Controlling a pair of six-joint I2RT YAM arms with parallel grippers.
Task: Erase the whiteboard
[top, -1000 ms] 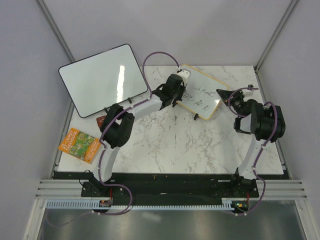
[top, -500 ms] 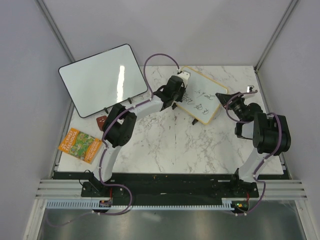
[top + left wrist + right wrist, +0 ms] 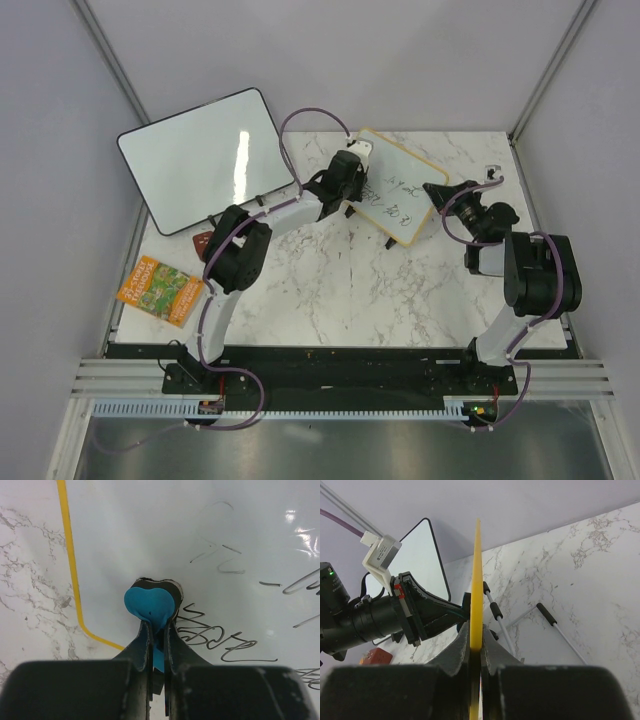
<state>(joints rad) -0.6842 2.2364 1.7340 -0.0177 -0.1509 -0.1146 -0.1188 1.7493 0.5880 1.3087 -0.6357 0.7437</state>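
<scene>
The small whiteboard [image 3: 395, 186] with a yellow-tan frame stands tilted at the back middle of the table, dark handwriting on its face [image 3: 225, 560]. My right gripper [image 3: 476, 642] is shut on its frame edge [image 3: 477, 580] and holds it from the right; it also shows in the top view [image 3: 443, 194]. My left gripper [image 3: 156, 630] is shut on a blue eraser [image 3: 149, 604], whose dark pad presses on the board face just left of the writing. It also shows in the top view [image 3: 350, 172] at the board's left part.
A larger black-framed whiteboard [image 3: 205, 158] leans at the back left. A colourful booklet [image 3: 160, 290] and a small brown block [image 3: 202, 241] lie at the left edge. The board's wire stand with black feet [image 3: 547, 615] rests on the marble behind it.
The small whiteboard has been turned and shifted left, its right end swinging toward the near side. My right gripper moved left with it; my left gripper stayed on the board's left part.
</scene>
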